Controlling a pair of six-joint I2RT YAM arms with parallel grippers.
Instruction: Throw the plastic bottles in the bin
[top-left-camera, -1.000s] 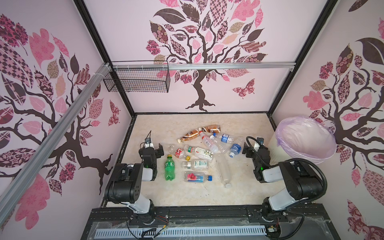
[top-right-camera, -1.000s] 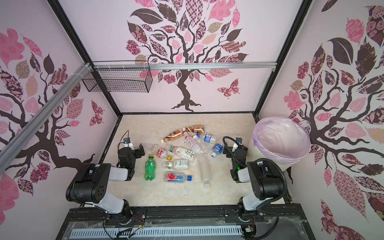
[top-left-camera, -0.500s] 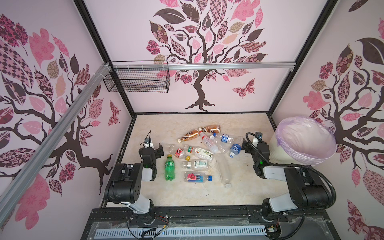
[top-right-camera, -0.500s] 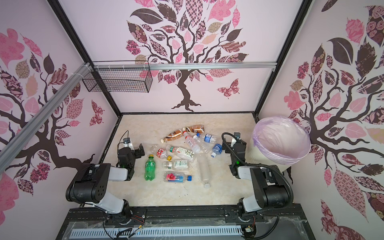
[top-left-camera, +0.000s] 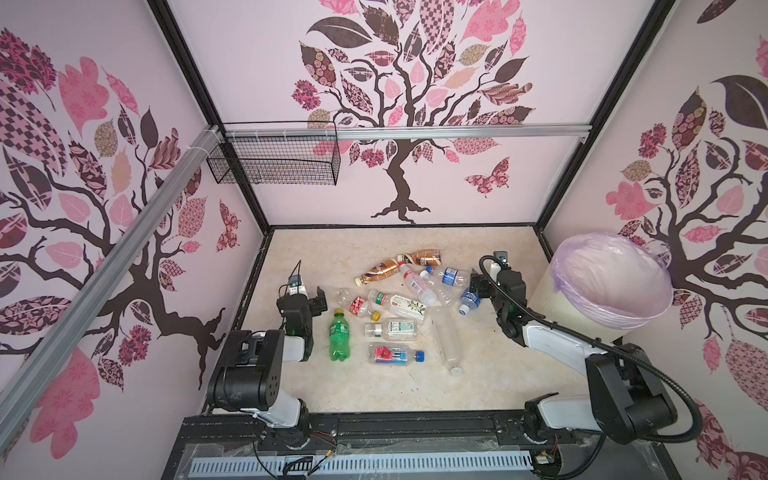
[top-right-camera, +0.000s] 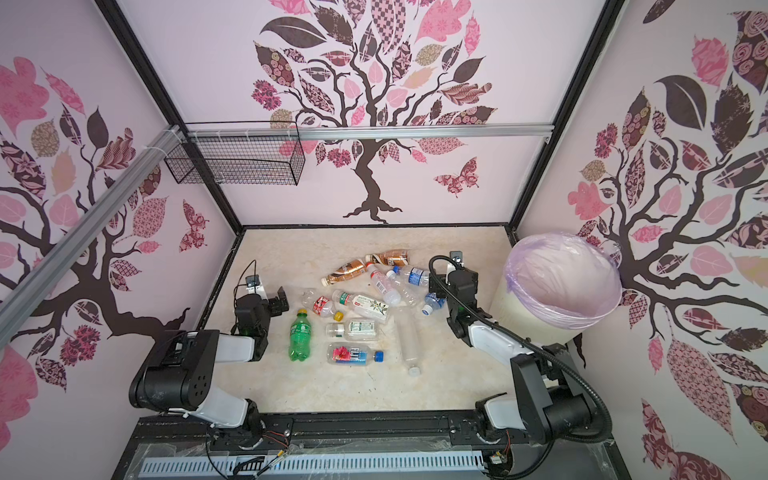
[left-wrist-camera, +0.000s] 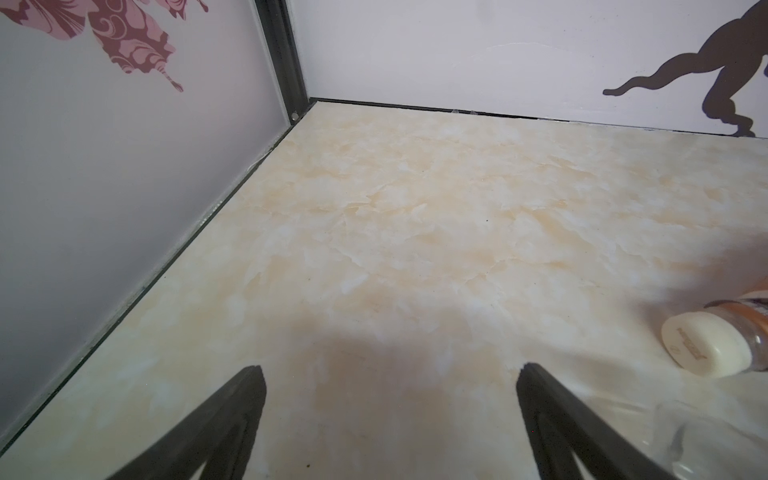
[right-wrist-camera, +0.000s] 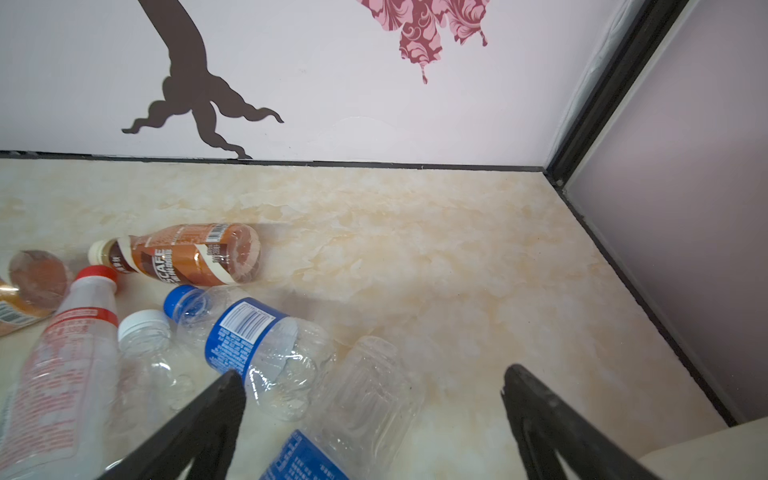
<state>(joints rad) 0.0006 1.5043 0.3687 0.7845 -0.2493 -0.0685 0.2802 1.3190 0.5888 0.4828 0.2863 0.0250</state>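
While both arms reach in from the near edge of the table (top-left-camera: 374, 390), the plastic bottles (top-left-camera: 399, 302) lie loose in a heap at its middle. Nearest in that heap are a clear bottle with a blue cap (top-left-camera: 395, 355) and, to its right, a long clear bottle (top-left-camera: 445, 332). The green bottle (top-left-camera: 338, 337) lies left of them, cap pointing far. Left of that cap, the left fingers (left-wrist-camera: 224, 422) stand wide apart above bare table, holding nothing; the wrist view shows a cream cap (left-wrist-camera: 706, 345) off to one side of them. Across the heap, the right fingers (right-wrist-camera: 208, 419) are also spread wide and empty, raised above its right edge, with a crumpled clear bottle (right-wrist-camera: 365, 386) and a blue-labelled bottle (right-wrist-camera: 249, 336) lying just before them. Two brown-gold bottles (top-left-camera: 422, 258) mark the heap's far end. The bin (top-left-camera: 552, 307), cream and lined with a lilac bag (top-left-camera: 615, 270), stands at the right side of the table, well apart from the heap. A black wire basket (top-left-camera: 274, 164) hangs on the far wall, at the left.
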